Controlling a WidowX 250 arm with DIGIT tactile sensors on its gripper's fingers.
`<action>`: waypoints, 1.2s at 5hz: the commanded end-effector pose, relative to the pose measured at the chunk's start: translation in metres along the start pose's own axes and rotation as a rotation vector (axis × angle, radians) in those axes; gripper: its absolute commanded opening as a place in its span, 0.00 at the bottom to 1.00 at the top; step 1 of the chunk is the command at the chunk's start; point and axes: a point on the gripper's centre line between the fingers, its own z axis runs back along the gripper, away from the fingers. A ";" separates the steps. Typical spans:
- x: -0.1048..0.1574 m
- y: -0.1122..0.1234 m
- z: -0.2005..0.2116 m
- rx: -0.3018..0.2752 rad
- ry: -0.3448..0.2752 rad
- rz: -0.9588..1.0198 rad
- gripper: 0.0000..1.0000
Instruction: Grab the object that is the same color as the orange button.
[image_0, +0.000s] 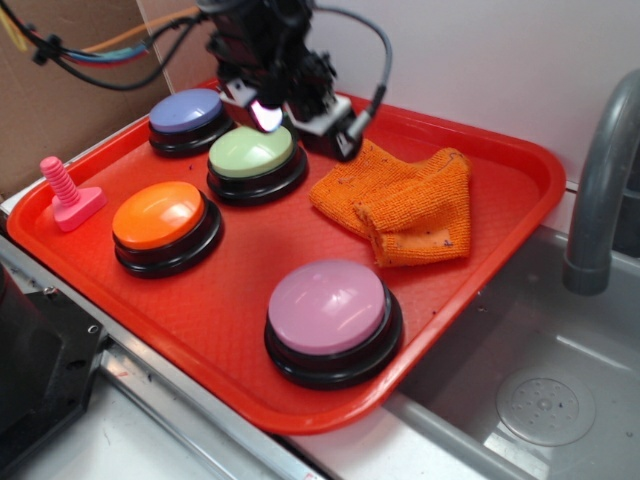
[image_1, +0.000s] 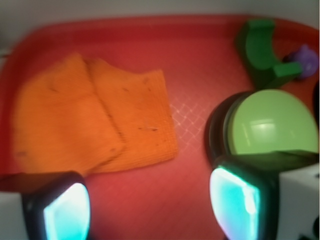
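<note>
The object, a folded orange terry-cloth rag (image_0: 405, 200) with dark specks, lies on the right half of the red tray (image_0: 250, 290). In the wrist view the rag (image_1: 95, 120) sits ahead and left of the fingers. The orange button (image_0: 160, 215), a glossy dome on a black base, stands at the tray's left; the wrist view does not show it. My gripper (image_0: 300, 122) hovers over the tray's back, between the green button and the rag's left corner. It is open (image_1: 150, 200), with only bare tray between its glowing pads (image_1: 235, 200).
A green button (image_0: 250, 152) (image_1: 270, 122) stands just left of the gripper, a blue-purple one (image_0: 186, 110) behind it, and a pink-purple one (image_0: 327, 305) at the front. A pink bolt (image_0: 65, 190) lies far left. A green block (image_1: 260, 47) sits at the tray's back. A faucet (image_0: 600, 170) and sink (image_0: 540, 400) are on the right.
</note>
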 end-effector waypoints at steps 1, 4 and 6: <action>0.028 -0.013 -0.037 -0.130 -0.057 -0.042 1.00; 0.032 -0.013 -0.060 -0.146 -0.035 -0.070 0.45; 0.030 -0.013 -0.057 -0.084 -0.036 -0.075 0.00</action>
